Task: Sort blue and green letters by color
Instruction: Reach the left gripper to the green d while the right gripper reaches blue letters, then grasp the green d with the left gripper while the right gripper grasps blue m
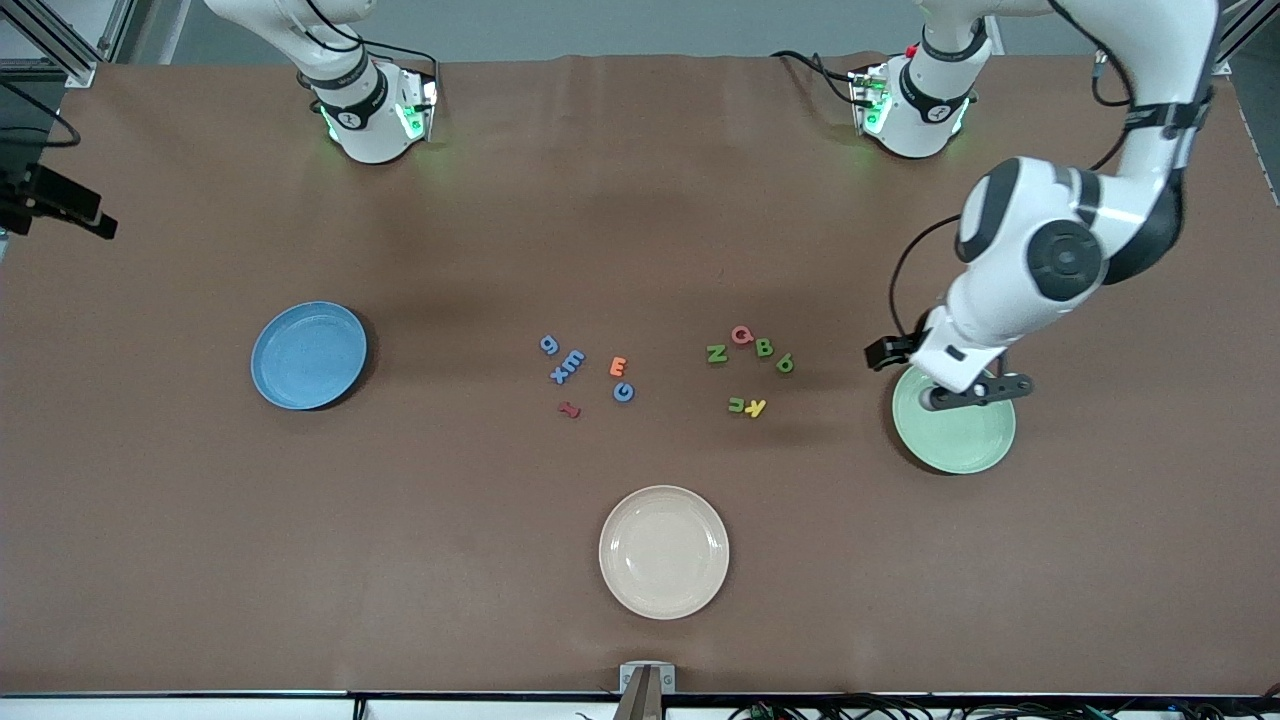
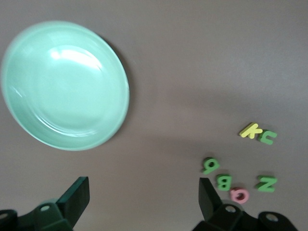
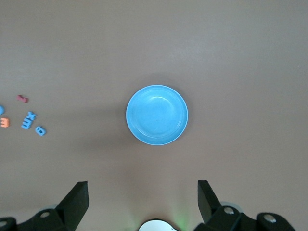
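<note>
Green foam letters sit in a loose cluster mid-table toward the left arm's end: N (image 1: 716, 353), B (image 1: 764, 347), b (image 1: 785, 363), and u (image 1: 737, 405) nearer the front camera. Blue foam letters cluster toward the right arm's end: g (image 1: 548, 344), m (image 1: 573, 359), x (image 1: 560, 376), G (image 1: 623, 392). None is plated yet.

Left gripper (image 1: 975, 392) hangs over the rim of the pale green ceramic plate (image 1: 955, 440), fingers wide apart, nothing held. Right gripper (image 3: 142, 202) is high above the table near its base, looking down on the blue ceramic plate (image 1: 308, 355), fingers spread wide, empty; that arm is moving.

Risks as I read them:
- Yellow foam K (image 1: 757, 406) touches the green u. A pinch there likely drags or lifts both.
- Pink-red foam G (image 1: 741, 335) sits just beside N and B; wide fingers could bump it or grab the wrong piece.
- Orange foam E (image 1: 618, 366) is just beside the blue G, dark red foam piece (image 1: 569, 408) near x. Same problem.
- m and x touch; double pick possible.
- Letters are flat and thin, so fingertips may slide over them and scatter the cluster.
- Cream ceramic plate (image 1: 664, 551) is a wrong-bin trap.
</note>
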{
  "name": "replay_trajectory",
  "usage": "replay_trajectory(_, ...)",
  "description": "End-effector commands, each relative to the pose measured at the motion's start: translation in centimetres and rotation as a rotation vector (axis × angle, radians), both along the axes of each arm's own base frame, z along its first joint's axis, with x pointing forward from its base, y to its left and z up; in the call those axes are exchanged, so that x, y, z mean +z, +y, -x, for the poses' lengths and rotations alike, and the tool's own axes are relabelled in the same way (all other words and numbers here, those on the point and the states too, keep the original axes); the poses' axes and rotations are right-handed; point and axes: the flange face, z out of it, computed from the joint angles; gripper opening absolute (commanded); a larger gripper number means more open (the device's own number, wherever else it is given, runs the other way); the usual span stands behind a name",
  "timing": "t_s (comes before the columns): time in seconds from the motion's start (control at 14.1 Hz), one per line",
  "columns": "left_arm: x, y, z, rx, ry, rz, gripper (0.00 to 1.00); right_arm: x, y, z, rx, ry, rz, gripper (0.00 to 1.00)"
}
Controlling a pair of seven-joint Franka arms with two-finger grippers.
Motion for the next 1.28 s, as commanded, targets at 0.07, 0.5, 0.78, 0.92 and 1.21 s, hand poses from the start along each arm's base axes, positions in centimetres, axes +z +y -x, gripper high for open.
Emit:
replay_trajectory(0.07, -4.7, -3.9, 1.1, 0.196, 0.029, -0.016, 0.95, -8.2, -3.0, -4.8, -0.021, 0.107, 0.002, 1.00)
replay_trajectory(0.5, -10.3, -7.2, 4.1, 0.435, -0.005, -0.004, 0.86, -11.0, 6.1, -6.8, -0.162, 0.099, -0.009, 1.00)
replay_trajectory(0.78, -12.5, -8.2, 5.2, 0.528, -0.035, -0.002, 0.84, -15.8, 15.2, -7.6, -0.275, 0.076, -0.004, 1.00)
replay_trajectory(0.92, -13.5, -9.3, 5.9, 0.542, -0.035, -0.017, 0.83, -19.1, 19.8, -7.4, -0.329, 0.067, -0.016, 0.99)
replay_trajectory(1.21, -15.4, -10.0, 6.1, 0.601, -0.041, 0.002, 0.81, -25.0, 28.7, -4.2, -0.415, 0.019, -0.002, 0.69)
